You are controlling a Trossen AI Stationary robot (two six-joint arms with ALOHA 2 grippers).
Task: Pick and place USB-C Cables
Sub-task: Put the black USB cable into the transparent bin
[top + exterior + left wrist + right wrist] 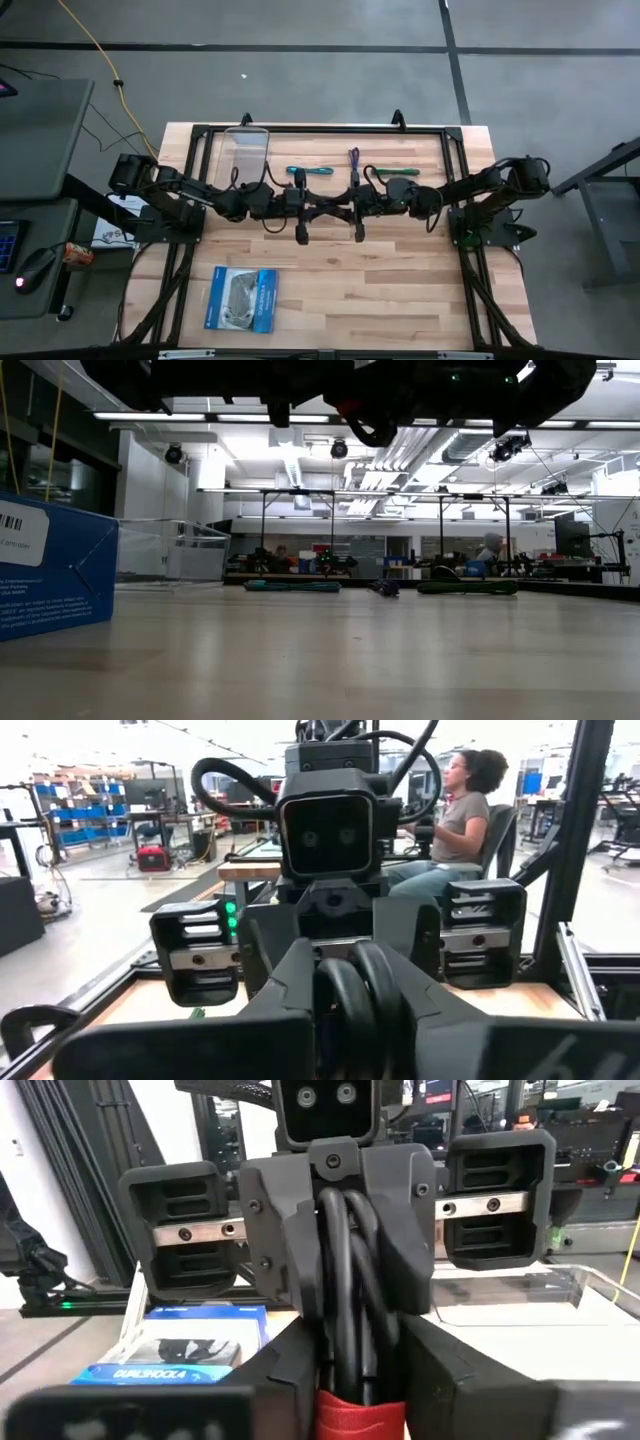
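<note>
Both arms meet level above the table's middle, tip to tip. Between them hangs a black cable bundle (330,206) with a red band. My left gripper (322,207) is shut on its black loops. My right gripper (338,207) has its fingers against the banded end. Three more cables lie flat on the far half of the table: teal-blue (310,172), purple (354,158) and green (395,172). No gripper touches these three. My left gripper pinches the bundle's black loops (345,1270) between its two fingers (285,1250), at the end away from the red band. The fingers come level from the table's left and lie along the bundle. The bundle is clear of the table. My right gripper has the red-banded end (360,1418) between its two fingers (430,1370), which stand close against it on both sides. They come level from the table's right, along the bundle.
A clear container (247,150) stands at the far left. A blue-and-white box lies near the front left. A black frame (320,129) edges the table. A seated person (465,810) shows beyond the table.
</note>
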